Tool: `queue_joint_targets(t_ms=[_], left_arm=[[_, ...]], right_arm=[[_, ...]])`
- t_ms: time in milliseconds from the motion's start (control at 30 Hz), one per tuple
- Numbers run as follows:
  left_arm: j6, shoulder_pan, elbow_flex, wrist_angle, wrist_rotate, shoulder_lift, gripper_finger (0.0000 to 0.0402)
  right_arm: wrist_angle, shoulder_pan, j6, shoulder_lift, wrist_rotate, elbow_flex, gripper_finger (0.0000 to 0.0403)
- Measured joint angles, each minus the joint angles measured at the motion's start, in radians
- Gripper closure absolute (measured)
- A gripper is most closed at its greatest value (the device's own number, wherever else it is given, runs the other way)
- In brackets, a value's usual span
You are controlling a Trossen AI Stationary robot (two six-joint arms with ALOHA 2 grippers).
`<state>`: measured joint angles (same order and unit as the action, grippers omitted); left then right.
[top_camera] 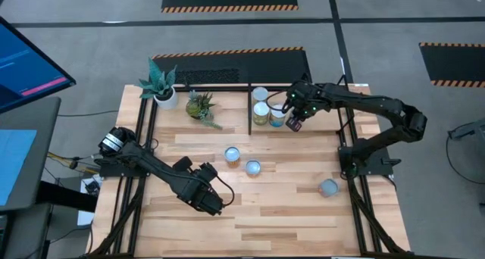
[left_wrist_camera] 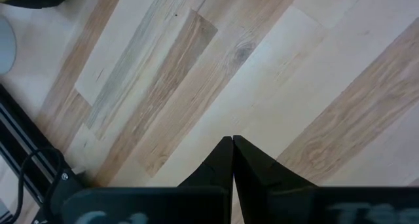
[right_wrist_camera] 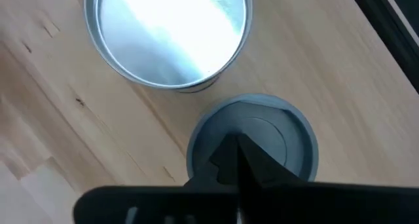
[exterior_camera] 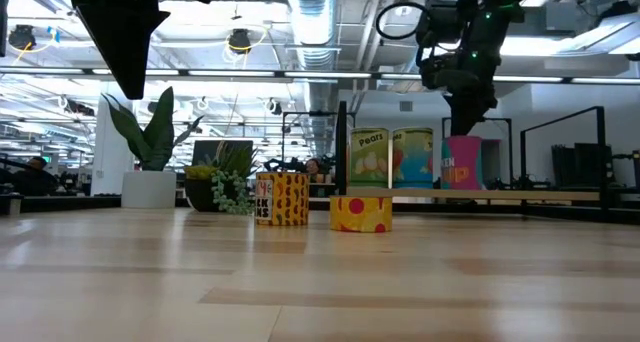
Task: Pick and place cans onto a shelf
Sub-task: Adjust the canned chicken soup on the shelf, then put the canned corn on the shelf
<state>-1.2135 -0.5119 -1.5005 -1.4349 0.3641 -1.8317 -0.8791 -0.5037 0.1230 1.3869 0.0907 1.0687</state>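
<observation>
I have the right gripper [top_camera: 293,123] over the shelf [top_camera: 356,88] at the table's far edge, its fingers [right_wrist_camera: 239,160] pressed together, holding nothing, directly above the blue-grey top of a pink can [exterior_camera: 462,163]. In the right wrist view that can's top [right_wrist_camera: 255,142] lies just beside a silver-topped can [right_wrist_camera: 167,34]. In the high view, three cans [top_camera: 261,107] stand close together in the bay beside the gripper, next to the bay's black upright bar. On the open table, two cans [top_camera: 242,160] sit near each other around the middle, and another can [top_camera: 328,187] stands well apart toward the right side. The left gripper [top_camera: 211,200] waits over bare wood at front left, fingers [left_wrist_camera: 230,162] closed together, empty. Two plants [top_camera: 182,95] stand at the far left.
</observation>
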Motion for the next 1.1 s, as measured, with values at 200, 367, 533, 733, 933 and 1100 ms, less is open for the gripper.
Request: queue_joint_targets(t_ms=[200,367,533,733,933,1100], left_arm=[[-0.002,0.0,0.0,0.001,0.0,0.0,0.0401],[-0.002,0.0,0.0,0.004,0.0,0.0,0.0401],[-0.002,0.0,0.0,0.005,-0.001,0.0,0.0401],[-0.002,0.0,0.0,0.006,-0.001,0.0,0.0401],[-0.002,0.0,0.0,0.008,0.0,0.0,0.0401],[0.01,0.0,0.0,0.008,0.046,0.0,0.0401]], right_arm=[[0.002,-0.01,0.0,0.0,0.006,0.0,0.0396],[0.005,-0.008,0.0,0.0,0.009,0.0,0.0397],[0.013,-0.009,0.001,0.0,0.013,0.0,0.0389],[0.008,-0.005,0.001,-0.012,0.013,0.034,0.0388],[-0.157,0.028,0.029,-0.021,0.017,0.172,0.0387],[-0.424,0.156,0.098,-0.07,-0.079,0.283,0.0386]])
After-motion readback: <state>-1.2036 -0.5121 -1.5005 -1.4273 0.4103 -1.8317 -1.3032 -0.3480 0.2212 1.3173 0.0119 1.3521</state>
